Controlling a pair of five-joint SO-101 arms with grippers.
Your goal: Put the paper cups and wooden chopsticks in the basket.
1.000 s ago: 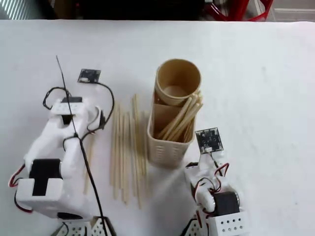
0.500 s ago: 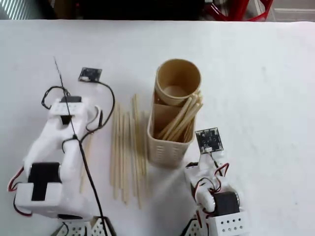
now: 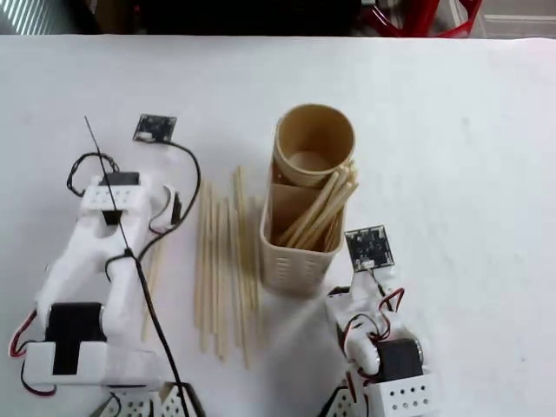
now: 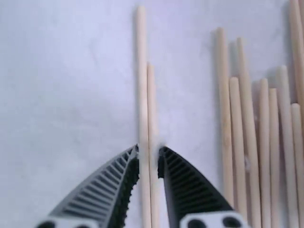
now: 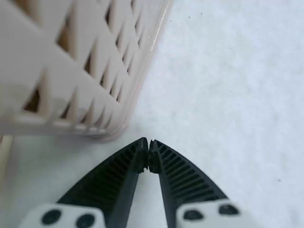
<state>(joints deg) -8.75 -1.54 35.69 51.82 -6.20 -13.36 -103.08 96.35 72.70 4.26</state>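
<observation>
Currently: the left end effector [image 4: 148, 153] is closed on a pair of pale wooden chopsticks [image 4: 145, 95], with one ribbed jaw on each side. Both sticks lie flat on the white table [image 3: 452, 130]. This pair lies on the left arm's side of the cream lattice plastic basket [image 3: 291, 261], well apart from it. A loose row of wooden chopsticks [image 3: 221, 269] lies on the table just beside the basket's long wall, between the basket and the gripped pair. A tan paper cup [image 3: 313, 143] sits upright in the end of the basket farthest from the arms. A bundle of wooden chopsticks [image 3: 320, 208] leans inside the basket, tips up against the cup's rim. The right end effector [image 5: 148, 155] is closed with its tips touching, gripping nothing, low over the table just beside the basket's near corner.
</observation>
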